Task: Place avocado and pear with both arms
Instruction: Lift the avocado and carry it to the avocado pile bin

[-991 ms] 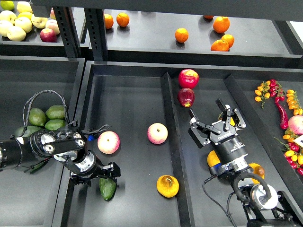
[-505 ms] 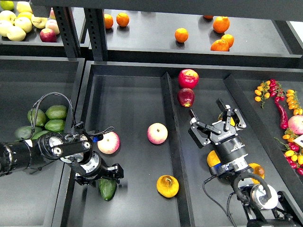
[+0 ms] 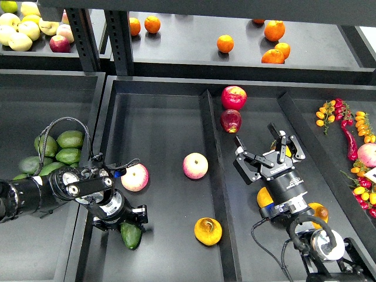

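The left gripper sits low over the dark green, smooth, elongated avocado, which lies on the floor of the black middle tray close to its left wall. The glossy golden yellow-orange pear lies further right in the same tray, near the central divider and well apart from both arms.

To my eye the step in hand is dealing with that avocado, and doing it well means keeping the wrist square over the fruit's long axis, so that a smooth oval skin does not squirt sideways against the tray wall. A pink-yellow apple just beside the left wrist could be nudged by the arm or its looping cable, so any lift looks safest straight up.

The left jaws are dark and seen from above; they straddle the avocado's top and are closed on it. The right gripper hovers over the neighbouring compartment with its jaws spread wide, holding nothing.
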`<act>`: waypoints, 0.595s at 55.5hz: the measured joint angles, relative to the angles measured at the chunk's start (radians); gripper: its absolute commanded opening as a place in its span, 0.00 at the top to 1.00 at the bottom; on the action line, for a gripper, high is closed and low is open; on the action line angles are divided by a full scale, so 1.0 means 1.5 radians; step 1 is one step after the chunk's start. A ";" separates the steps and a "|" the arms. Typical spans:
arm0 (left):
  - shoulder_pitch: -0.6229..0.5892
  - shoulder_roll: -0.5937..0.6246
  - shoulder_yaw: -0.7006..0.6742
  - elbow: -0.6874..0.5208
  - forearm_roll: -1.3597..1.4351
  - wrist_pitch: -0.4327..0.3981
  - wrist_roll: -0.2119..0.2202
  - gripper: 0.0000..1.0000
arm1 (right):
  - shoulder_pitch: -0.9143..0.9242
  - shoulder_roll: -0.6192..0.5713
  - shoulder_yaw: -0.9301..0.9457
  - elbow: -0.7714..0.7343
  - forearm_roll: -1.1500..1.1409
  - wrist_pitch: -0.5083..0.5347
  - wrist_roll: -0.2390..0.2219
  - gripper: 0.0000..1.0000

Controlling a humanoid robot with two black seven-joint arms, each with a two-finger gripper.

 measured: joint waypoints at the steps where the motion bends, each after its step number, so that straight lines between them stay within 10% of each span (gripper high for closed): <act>1: 0.000 0.000 -0.001 0.001 -0.001 0.000 0.000 0.77 | 0.000 0.000 0.000 0.000 0.000 0.000 0.000 0.01; 33: -0.125 0.048 -0.063 0.020 -0.091 0.000 0.000 0.78 | -0.001 0.000 0.001 -0.001 0.000 0.001 0.000 0.01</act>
